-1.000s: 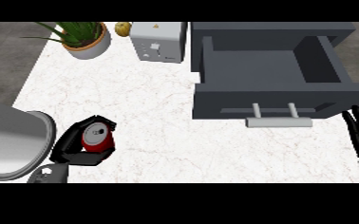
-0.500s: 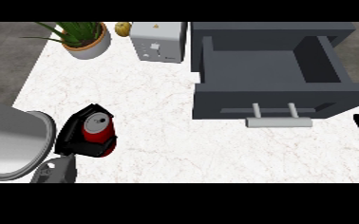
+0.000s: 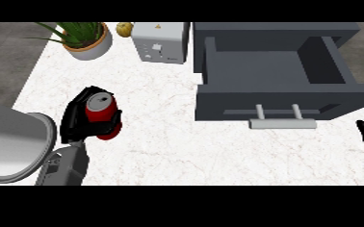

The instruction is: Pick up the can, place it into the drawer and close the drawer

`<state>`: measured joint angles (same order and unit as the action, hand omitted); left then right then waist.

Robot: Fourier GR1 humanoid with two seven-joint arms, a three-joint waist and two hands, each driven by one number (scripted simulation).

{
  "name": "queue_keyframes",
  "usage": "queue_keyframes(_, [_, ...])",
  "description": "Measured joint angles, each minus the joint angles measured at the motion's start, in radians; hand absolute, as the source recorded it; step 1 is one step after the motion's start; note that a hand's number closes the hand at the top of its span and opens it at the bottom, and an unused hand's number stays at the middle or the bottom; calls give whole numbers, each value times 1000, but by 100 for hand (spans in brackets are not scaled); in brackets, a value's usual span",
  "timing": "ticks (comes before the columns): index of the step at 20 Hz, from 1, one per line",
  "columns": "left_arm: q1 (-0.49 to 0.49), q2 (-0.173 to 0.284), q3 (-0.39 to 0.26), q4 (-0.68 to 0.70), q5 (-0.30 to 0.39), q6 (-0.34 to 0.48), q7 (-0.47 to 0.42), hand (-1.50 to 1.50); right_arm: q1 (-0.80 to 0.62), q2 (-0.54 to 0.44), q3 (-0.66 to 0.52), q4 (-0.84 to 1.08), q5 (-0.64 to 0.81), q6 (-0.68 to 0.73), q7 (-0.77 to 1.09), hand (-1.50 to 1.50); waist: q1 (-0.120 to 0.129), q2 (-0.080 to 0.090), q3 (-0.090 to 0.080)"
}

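Left hand point(image 3: 80, 120) with fingers wrapped round the red can point(image 3: 100, 110), kept upright over the counter point(image 3: 163, 139) for carrying. Open drawer point(image 3: 270, 72) well to the right, ready to receive it. Right hand point(image 3: 361, 130) barely visible; fingers' state impossible to tell.

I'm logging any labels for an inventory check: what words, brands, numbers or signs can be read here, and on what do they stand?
None can be read.
Toaster: a small yellowish mark on top and dots on its front, too small to read.
Can, held in the left hand: red side and silver top, no lettering legible.
Drawer and plant pot: no text shows.
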<state>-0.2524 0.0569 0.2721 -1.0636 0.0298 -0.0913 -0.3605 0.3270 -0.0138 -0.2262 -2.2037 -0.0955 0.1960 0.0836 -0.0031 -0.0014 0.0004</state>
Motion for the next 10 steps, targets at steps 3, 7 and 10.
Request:
queue_keyframes(3, [-19, -23, -40, -91, -3, 36, 89, 150, -21, -9, -20, 20, -12, 4, 0, -150, 2, 0, 0])
queue_keyframes(7, [-62, -41, -94, -168, -22, 74, 168, 150, 2, 0, -4, -9, -7, -2, 7, -150, -1, 0, 0])
queue_keyframes(10, [-96, -49, -156, -225, -30, 125, 228, 150, 7, -5, -25, -8, -23, 6, -4, -150, -2, -1, 0])
